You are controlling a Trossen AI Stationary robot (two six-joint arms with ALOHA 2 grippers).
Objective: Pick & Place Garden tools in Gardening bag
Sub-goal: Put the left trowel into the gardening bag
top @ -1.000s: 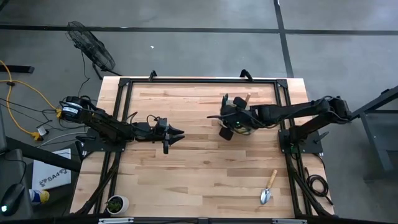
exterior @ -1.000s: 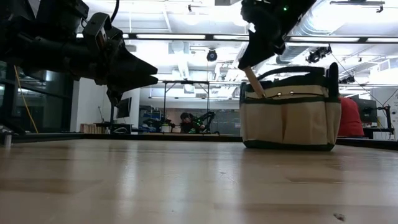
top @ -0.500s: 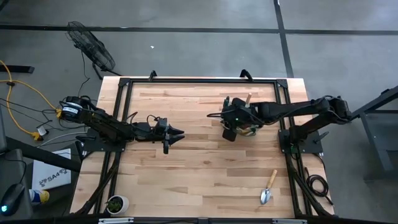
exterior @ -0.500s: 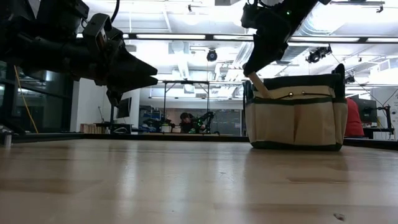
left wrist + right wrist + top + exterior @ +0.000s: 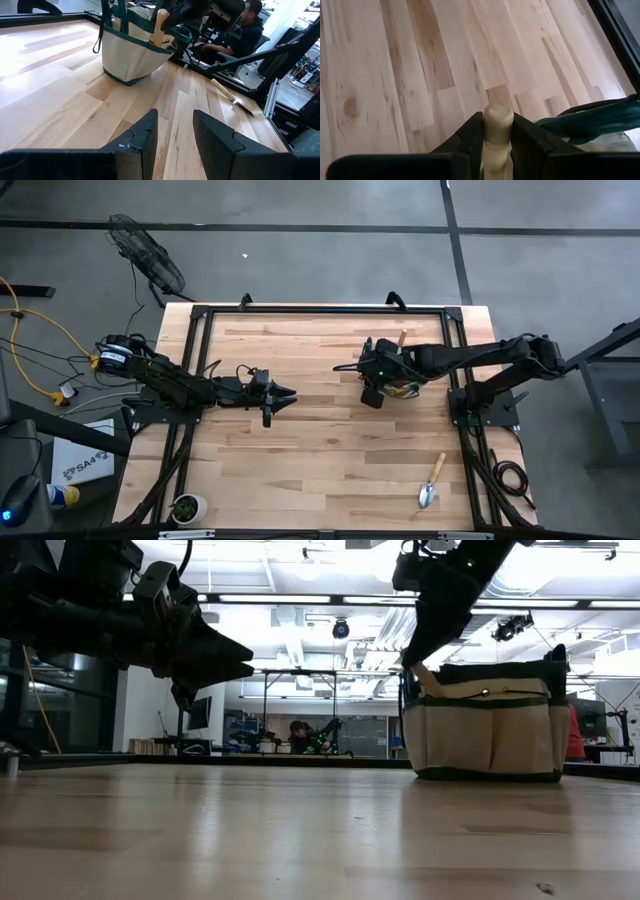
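Gardening bag [image 5: 487, 730] has slid rightward, seemingly with right gripper [image 5: 497, 131]

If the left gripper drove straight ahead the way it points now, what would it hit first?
Probably the beige canvas bag with green trim. The left gripper points across bare wooden table towards it, slightly off-centre, so it might only clip the bag's near corner. Depth is uncertain.

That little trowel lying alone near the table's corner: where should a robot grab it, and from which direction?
Probably by the wooden handle of the trowel, coming straight down from above. It lies flat on the table with nothing beside it, so the round, narrow handle offers two free sides for the fingers, set crosswise to it; the metal blade is flat and wide, a poorer hold.
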